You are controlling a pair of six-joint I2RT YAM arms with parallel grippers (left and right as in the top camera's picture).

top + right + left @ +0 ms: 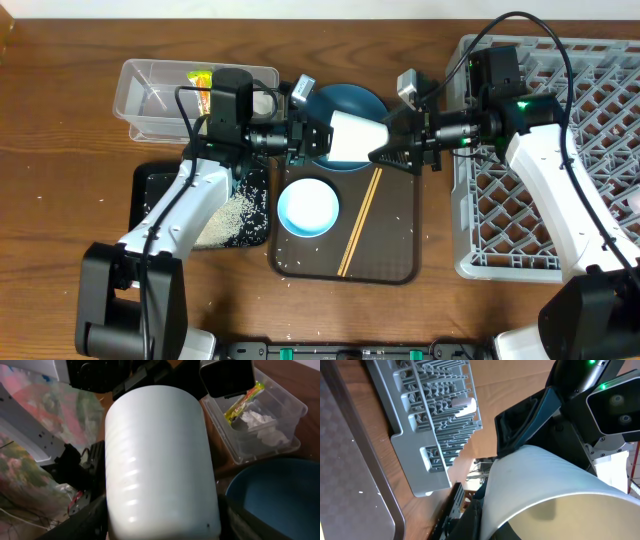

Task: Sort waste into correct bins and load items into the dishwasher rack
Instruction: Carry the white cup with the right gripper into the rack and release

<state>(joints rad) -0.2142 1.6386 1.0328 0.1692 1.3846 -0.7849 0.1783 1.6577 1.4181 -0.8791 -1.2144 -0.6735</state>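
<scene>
The pale-green cup (350, 138) hangs on its side between both grippers, above the dark-blue dish (350, 98) on the brown tray. My left gripper (318, 140) is shut on the cup's rim (545, 485). My right gripper (392, 150) is part open around its base (160, 460). The pale-blue bowl (308, 208) and the wooden chopsticks (358, 222) lie on the brown tray. The snack wrapper (203, 80) and the tissue (260, 422) are in the clear tub (150, 90). Rice (230, 215) lies in and beside the black tray (150, 195). The grey rack (590, 150) stands at the right.
The brown serving tray (395, 250) sits mid-table between the black tray and the rack. A pale pinkish shape (464, 406) shows among the rack's pegs in the left wrist view. A few rice grains lie scattered on the wood near the front.
</scene>
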